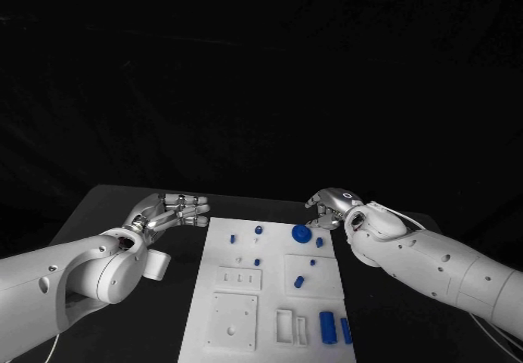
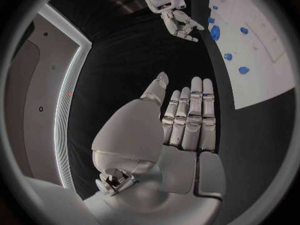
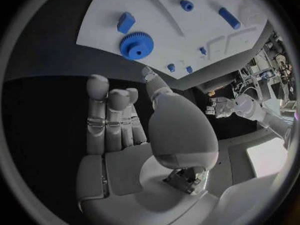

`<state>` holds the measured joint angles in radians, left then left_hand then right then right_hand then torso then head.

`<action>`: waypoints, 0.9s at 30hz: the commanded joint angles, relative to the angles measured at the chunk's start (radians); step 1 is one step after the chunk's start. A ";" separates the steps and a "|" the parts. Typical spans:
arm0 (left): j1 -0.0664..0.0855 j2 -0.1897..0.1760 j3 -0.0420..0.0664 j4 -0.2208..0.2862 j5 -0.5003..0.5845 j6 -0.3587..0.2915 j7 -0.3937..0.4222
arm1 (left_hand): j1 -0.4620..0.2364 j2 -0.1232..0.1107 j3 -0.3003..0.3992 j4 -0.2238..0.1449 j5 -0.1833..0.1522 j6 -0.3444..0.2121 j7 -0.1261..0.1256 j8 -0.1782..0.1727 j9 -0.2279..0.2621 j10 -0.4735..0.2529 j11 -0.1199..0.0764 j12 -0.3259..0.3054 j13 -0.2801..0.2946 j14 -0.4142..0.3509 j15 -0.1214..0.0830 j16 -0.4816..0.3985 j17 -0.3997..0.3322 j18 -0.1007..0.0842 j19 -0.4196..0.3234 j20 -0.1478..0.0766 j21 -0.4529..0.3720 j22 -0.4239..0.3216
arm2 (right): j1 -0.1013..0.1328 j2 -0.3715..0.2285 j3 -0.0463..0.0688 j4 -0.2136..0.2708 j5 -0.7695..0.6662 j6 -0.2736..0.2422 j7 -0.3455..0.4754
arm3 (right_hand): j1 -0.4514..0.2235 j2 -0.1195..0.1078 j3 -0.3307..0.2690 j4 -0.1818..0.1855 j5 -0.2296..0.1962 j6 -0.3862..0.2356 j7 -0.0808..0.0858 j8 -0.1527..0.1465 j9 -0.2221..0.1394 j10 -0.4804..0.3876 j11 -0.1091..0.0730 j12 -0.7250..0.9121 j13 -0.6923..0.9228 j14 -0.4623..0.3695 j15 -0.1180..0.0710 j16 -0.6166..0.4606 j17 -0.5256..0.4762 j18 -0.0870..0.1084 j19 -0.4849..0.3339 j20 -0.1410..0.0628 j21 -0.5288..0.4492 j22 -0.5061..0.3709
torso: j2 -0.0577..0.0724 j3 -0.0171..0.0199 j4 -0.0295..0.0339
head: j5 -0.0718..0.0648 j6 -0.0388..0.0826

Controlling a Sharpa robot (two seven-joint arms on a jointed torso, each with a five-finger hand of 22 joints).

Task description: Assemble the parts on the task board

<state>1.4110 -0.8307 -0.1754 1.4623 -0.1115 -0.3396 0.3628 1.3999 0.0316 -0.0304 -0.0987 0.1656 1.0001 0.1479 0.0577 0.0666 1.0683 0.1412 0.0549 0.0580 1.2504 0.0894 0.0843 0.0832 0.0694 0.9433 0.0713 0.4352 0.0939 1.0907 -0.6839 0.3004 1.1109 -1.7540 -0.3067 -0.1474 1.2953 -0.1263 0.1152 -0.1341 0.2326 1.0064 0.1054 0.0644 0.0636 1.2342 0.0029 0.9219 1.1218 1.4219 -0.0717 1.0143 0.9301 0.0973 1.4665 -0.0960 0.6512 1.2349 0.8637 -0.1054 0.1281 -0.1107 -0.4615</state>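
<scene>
We are hovering both hands at the far end of the task board [image 1: 234, 333], which is lying on the black desk [image 1: 131, 208] between them. Our left hand [image 1: 169, 212] is holding nothing, its fingers straight and lying side by side in the left wrist view, just off the board's edge. Our right hand [image 1: 335, 208] is also holding nothing, fingers curled with the thumb apart, and the blue gear [image 1: 301, 233] is sitting on the board just beside its fingertips. We are judging that gear to be a light, rigid plastic piece; its toothed rim should give good purchase, so pinching it across the rim looks safest, though the raised hub on its face could be gripped too. The small blue pegs [image 1: 298, 281] nearer our body look light, smooth and liable to roll or slip, so they would need a pinch at mid-length. The right wrist view is showing the gear's teeth [image 3: 137, 45] and central bore clearly, which the head view is leaving as a plain disc. The head view, though, is showing the board's near recesses and the longer blue cylinder [image 1: 327, 327] lying there.
</scene>
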 commanded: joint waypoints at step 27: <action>0.001 0.007 0.000 -0.007 -0.008 0.023 0.005 | 0.002 -0.007 -0.002 0.002 -0.003 0.004 0.003 0.005 0.000 -0.007 -0.002 0.003 0.001 -0.003 0.004 -0.005 -0.001 -0.002 0.004 0.005 0.000 -0.004 | -0.024 0.075 0.002 -0.120 0.058 0.108 0.028 | -0.008 0.004 0.033 0.005 -0.005 0.034 0.002 -0.003 0.000 0.081 0.002 0.222 0.163 0.034 0.008 0.080 0.223 0.003 0.049 0.012 0.149 0.166 | 0.000 -0.0042 0.0039 | -0.003 -0.015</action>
<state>1.4109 -0.8251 -0.1759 1.4534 -0.1133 -0.3344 0.3627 1.3999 0.0316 -0.0304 -0.0988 0.1656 1.0001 0.1479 0.0577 0.0666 1.0683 0.1412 0.0549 0.0578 1.2504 0.0894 0.0843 0.0832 0.0694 0.9433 0.0713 0.4352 0.0911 1.0681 -0.6112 0.3013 0.9932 -1.6978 -0.2176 -0.1340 1.2914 -0.1303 0.1416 -0.1287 0.2323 1.0329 0.1079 0.0643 0.0635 1.3065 0.0054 1.1388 1.2845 1.4471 -0.0624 1.0899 1.1522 0.1073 1.4684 -0.0872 0.7943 1.3079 0.8644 -0.1096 0.1323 -0.1128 -0.4756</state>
